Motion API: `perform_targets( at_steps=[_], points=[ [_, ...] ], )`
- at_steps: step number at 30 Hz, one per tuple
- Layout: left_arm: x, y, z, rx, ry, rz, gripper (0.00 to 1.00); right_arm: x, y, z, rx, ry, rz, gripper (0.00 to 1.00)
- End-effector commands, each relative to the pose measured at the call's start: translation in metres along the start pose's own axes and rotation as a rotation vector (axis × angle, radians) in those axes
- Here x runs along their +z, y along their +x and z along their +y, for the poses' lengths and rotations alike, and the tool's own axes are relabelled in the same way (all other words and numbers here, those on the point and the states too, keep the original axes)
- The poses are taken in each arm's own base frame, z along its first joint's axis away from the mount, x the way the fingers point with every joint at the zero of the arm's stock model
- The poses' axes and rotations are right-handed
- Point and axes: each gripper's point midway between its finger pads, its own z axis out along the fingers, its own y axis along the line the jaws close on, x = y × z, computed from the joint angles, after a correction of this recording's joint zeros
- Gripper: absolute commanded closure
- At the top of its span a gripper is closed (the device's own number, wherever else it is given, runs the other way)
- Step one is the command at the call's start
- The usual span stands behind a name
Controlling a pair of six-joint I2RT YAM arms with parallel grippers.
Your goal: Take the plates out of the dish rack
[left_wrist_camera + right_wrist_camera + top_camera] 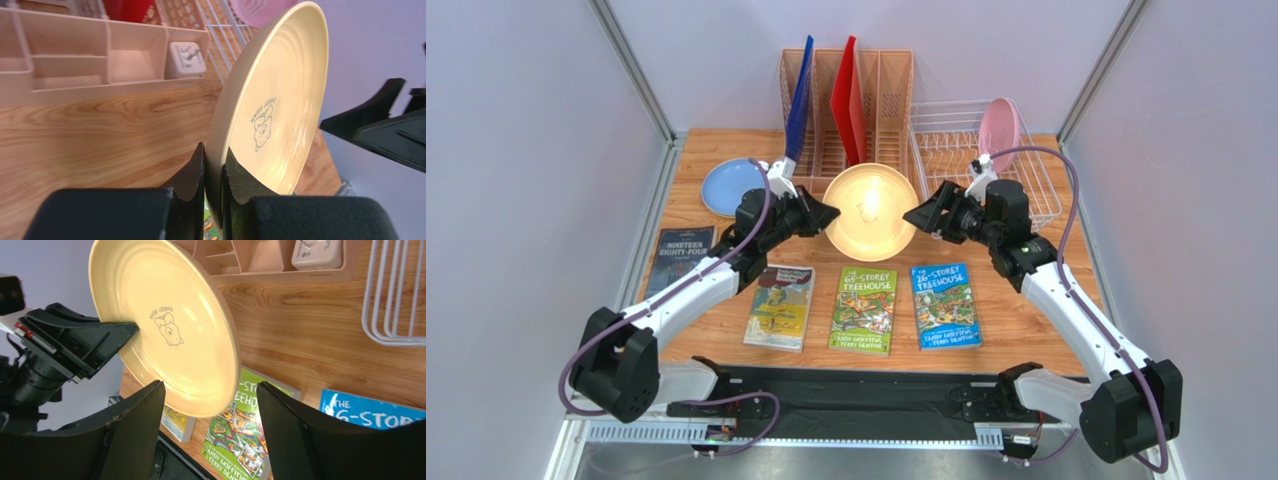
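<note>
The left pincer [826,213] is gripping a glossy cream round plate [871,212] by its left rim, holding it raised over the wood-grain table [694,150], in front of the salmon-pink slotted plastic organiser [894,100]. The right pincer [918,213] is standing open just beside the plate's right rim.

The left wrist view is showing what glare is hiding in the top view. Black fingers [192,170] are pinching the rim, and shallow concentric rings and a printed bear motif are marking the plate's face.

The right wrist view is showing its own fingers [135,420] spread wide, with the plate's edge lying between them. Whether either is touching it cannot be told.

A smooth pink round plate [1001,125] is standing upright in the white wire dish rack [946,150]. A grey-blue round plate [726,187] is lying flat on the table at far left.
</note>
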Motion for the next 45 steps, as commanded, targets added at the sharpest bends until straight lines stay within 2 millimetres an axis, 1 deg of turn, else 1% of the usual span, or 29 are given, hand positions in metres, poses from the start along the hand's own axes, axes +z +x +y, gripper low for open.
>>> perform_targets(
  at_steps=[1, 5, 6, 8, 9, 11, 12, 14, 16, 17, 19, 20, 22, 23, 25, 26, 27, 28, 29, 30, 31, 32, 34, 35, 37, 38, 40, 41, 45],
  points=[
    [-0.030, -0.054, 0.003, 0.163, -0.151, -0.166, 0.94, -0.014, -0.028, 0.002, -0.088, 0.073, -0.102, 0.26],
    [-0.067, -0.082, 0.024, 0.216, -0.335, -0.264, 0.92, -0.019, -0.032, -0.018, -0.125, 0.172, -0.126, 0.25],
    [-0.086, -0.091, 0.035, 0.211, -0.424, -0.305, 0.92, -0.020, -0.033, -0.023, -0.130, 0.191, -0.129, 0.24],
    [-0.107, -0.099, 0.048, 0.178, -0.507, -0.351, 0.93, -0.021, -0.035, -0.030, -0.139, 0.213, -0.133, 0.24],
    [-0.128, -0.107, 0.059, 0.161, -0.569, -0.393, 0.93, -0.022, -0.036, -0.035, -0.136, 0.227, -0.135, 0.23],
    [-0.145, -0.111, 0.073, 0.148, -0.626, -0.426, 0.93, -0.023, -0.040, -0.039, -0.136, 0.242, -0.145, 0.23],
    [-0.162, -0.118, 0.085, 0.136, -0.687, -0.460, 0.93, -0.023, -0.041, -0.041, -0.137, 0.246, -0.146, 0.23],
    [-0.182, -0.123, 0.104, 0.111, -0.755, -0.501, 0.93, -0.025, -0.046, -0.044, -0.141, 0.256, -0.157, 0.23],
    [-0.189, -0.125, 0.114, 0.095, -0.776, -0.512, 0.93, -0.026, -0.051, -0.046, -0.144, 0.264, -0.165, 0.23],
    [-0.195, -0.127, 0.125, 0.083, -0.804, -0.522, 0.93, -0.027, -0.055, -0.050, -0.144, 0.279, -0.174, 0.23],
    [-0.194, -0.130, 0.134, 0.067, -0.810, -0.518, 0.93, -0.030, -0.063, -0.053, -0.154, 0.300, -0.192, 0.23],
    [-0.194, -0.133, 0.146, 0.052, -0.837, -0.510, 0.93, -0.032, -0.068, -0.058, -0.155, 0.326, -0.209, 0.23],
    [-0.184, -0.135, 0.153, 0.034, -0.815, -0.496, 0.93, -0.036, -0.078, -0.061, -0.175, 0.351, -0.235, 0.23],
    [-0.179, -0.133, 0.165, 0.016, -0.832, -0.472, 0.93, -0.037, -0.085, -0.069, -0.176, 0.387, -0.252, 0.23],
    [-0.167, -0.135, 0.170, 0.009, -0.808, -0.470, 0.93, -0.041, -0.100, -0.069, -0.200, 0.413, -0.284, 0.23],
    [-0.165, -0.136, 0.187, -0.001, -0.841, -0.459, 0.93, -0.043, -0.106, -0.074, -0.200, 0.437, -0.298, 0.23],
    [-0.162, -0.140, 0.193, -0.008, -0.846, -0.462, 0.93, -0.040, -0.109, -0.079, -0.201, 0.450, -0.293, 0.23],
    [-0.159, -0.142, 0.200, -0.018, -0.848, -0.460, 0.93, -0.040, -0.118, -0.076, -0.202, 0.449, -0.306, 0.23],
    [-0.153, -0.148, 0.212, -0.029, -0.841, -0.467, 0.93, -0.040, -0.123, -0.080, -0.195, 0.457, -0.310, 0.23],
    [-0.145, -0.149, 0.215, -0.051, -0.809, -0.458, 0.93, -0.036, -0.127, -0.085, -0.187, 0.468, -0.308, 0.23],
    [-0.141, -0.151, 0.221, -0.062, -0.804, -0.459, 0.94, -0.035, -0.133, -0.083, -0.187, 0.466, -0.318, 0.23],
    [-0.136, -0.152, 0.236, -0.079, -0.819, -0.448, 0.94, -0.035, -0.138, -0.085, -0.184, 0.468, -0.322, 0.23],
    [-0.130, -0.159, 0.247, -0.092, -0.820, -0.463, 0.95, -0.025, -0.141, -0.092, -0.171, 0.474, -0.306, 0.23],
    [-0.125, -0.164, 0.259, -0.102, -0.824, -0.470, 0.96, -0.022, -0.147, -0.091, -0.169, 0.471, -0.312, 0.23],
    [-0.116, -0.168, 0.267, -0.119, -0.801, -0.472, 0.96, -0.013, -0.150, -0.099, -0.160, 0.480, -0.300, 0.23],
    [-0.110, -0.173, 0.277, -0.127, -0.796, -0.480, 0.96, -0.009, -0.155, -0.098, -0.158, 0.472, -0.305, 0.23],
    [-0.100, -0.178, 0.284, -0.160, -0.767, -0.493, 0.96, -0.002, -0.157, -0.101, -0.154, 0.471, -0.295, 0.23],
    [-0.093, -0.183, 0.292, -0.169, -0.752, -0.504, 0.96, 0.006, -0.157, -0.107, -0.146, 0.472, -0.281, 0.23],
    [-0.071, -0.185, 0.309, -0.223, -0.711, -0.486, 0.97, 0.022, -0.163, -0.115, -0.144, 0.473, -0.260, 0.23]
  ],
)
